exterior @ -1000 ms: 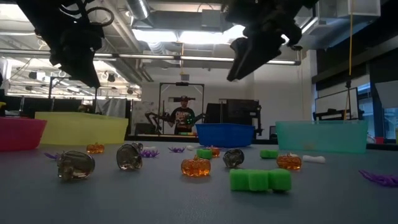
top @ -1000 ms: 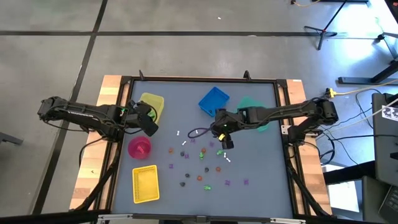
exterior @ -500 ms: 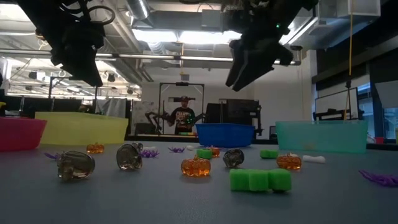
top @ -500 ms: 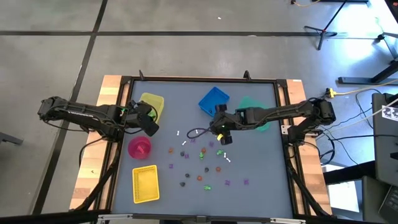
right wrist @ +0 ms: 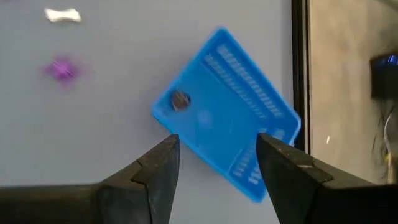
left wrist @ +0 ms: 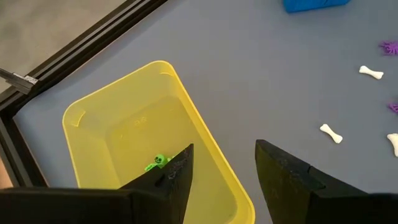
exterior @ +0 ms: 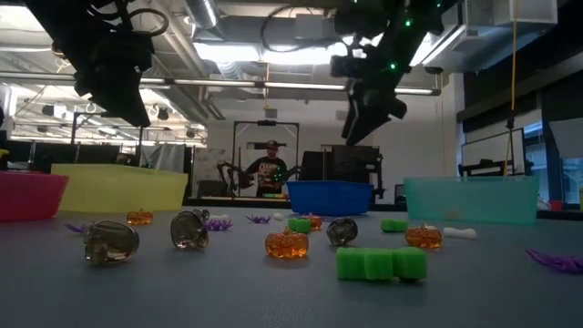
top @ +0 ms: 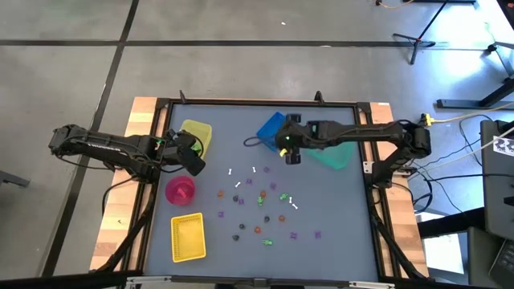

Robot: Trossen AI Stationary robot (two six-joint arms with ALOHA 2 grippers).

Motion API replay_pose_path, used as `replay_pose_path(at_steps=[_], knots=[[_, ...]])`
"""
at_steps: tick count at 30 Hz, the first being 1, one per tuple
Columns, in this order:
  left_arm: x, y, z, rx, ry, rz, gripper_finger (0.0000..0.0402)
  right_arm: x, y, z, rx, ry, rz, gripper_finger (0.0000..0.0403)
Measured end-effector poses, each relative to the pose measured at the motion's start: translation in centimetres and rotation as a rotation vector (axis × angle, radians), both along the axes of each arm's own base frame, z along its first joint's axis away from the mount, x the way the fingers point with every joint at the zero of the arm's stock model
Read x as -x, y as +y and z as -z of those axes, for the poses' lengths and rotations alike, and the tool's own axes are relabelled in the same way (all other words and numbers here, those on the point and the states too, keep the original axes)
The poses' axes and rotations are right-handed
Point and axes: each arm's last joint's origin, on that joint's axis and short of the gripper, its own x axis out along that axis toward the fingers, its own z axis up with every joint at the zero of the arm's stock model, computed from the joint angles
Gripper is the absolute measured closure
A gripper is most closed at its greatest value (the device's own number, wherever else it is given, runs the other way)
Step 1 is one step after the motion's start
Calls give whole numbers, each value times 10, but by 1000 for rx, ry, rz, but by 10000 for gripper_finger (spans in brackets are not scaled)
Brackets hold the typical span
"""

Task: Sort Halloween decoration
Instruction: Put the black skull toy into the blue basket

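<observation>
Most of the Halloween decoration (top: 261,210) lies unsorted: small green, purple, orange, dark and white trinkets scattered on the grey table (top: 337,241), near its middle and toward the front edge.

Sorted, as far as shown:
- one green trinket (left wrist: 158,162) inside the yellow tub (left wrist: 118,124), seen in the left wrist view;
- one small dark, rounded piece (right wrist: 180,100) inside the blue bin (right wrist: 230,99), near its corner, seen in the right wrist view.

Contents of the pink bowl (top: 180,189), the yellow basket (top: 188,238) and the teal bin (top: 337,157) cannot be made out.

Loose items identifiable at table level: orange pumpkin (exterior: 286,243), clear skull-like pieces (exterior: 111,242), green block (exterior: 381,263), white bone (exterior: 460,233), purple spider shapes (exterior: 217,223).

Judgement: sorting stands at an early stage; only a couple of pieces are seen binned, and the bulk remains on the table.

Tools:
- right gripper (right wrist: 214,155), raised over the blue bin at the far middle of the table, jaws half open, nothing between them;
- left gripper (left wrist: 221,168), raised beside the yellow tub at the table's left, jaws partly open, likewise empty.

Surroundings: a person stands far off in the room behind the table, low view.

Writing: no brand, label or legible text on any bin, trinket or arm.
</observation>
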Motion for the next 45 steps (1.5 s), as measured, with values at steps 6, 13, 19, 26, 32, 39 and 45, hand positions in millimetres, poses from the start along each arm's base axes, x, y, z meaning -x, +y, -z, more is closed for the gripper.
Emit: replay_pose_path(at_steps=[6,13,19,26,32,39,45], knots=[[0,0,0,0,0,0,246,5,-11,2,-109,-28,130,191],[-4,0,-2,2,-46,0,246,5,-15,1,-190,-113,294,191],[-16,-2,-11,7,-183,51,246,-1,-14,-2,-242,-176,258,191],[-41,-13,-24,-47,-356,228,246,-1,-14,-2,-205,-144,172,191],[-70,-28,-18,2,-413,411,246,-1,-13,-2,-217,-143,162,191],[-93,-44,21,63,-249,502,246,-1,-13,-1,-231,-137,154,191],[-105,-55,53,108,-113,553,246,-1,-13,-1,-231,-138,154,191]])
